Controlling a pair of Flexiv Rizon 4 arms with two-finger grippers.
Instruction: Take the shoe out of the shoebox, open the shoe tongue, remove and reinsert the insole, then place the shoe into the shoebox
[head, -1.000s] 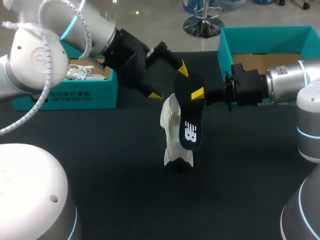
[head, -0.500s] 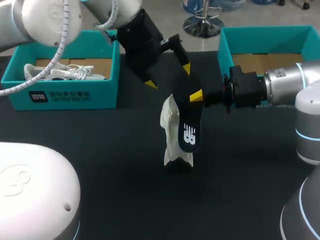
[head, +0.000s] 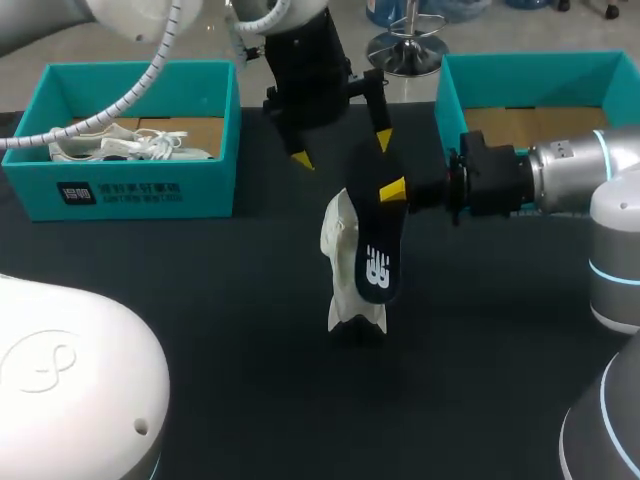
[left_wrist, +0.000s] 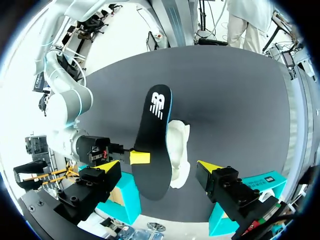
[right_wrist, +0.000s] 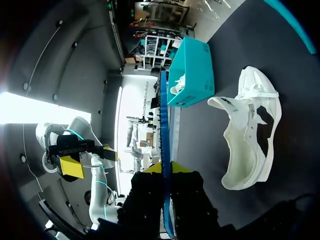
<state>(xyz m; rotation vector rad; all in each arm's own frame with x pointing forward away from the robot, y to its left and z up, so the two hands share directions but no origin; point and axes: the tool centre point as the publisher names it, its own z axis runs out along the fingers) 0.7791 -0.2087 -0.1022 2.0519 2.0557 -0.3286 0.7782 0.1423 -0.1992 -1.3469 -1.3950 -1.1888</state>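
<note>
Teal left box (head: 150, 192), teal right box (head: 540, 70), white shoe (head: 340, 255) beside black insole (head: 380, 262)

Dark table (head: 250, 350): white shoe (head: 338, 240) lying on its side mid-table, left teal box (head: 130, 190) and right teal box (head: 540, 78) at far edge.

A flat table with a matte black top (head: 200, 300) spreads beneath the left gripper (left_wrist: 159, 165) and the right gripper (right_wrist: 166, 167). Ahead of the left gripper the surface looks charcoal grey, with a soft, pale wash of light across it. Beside the right gripper it is evenly dark and plain.
</note>
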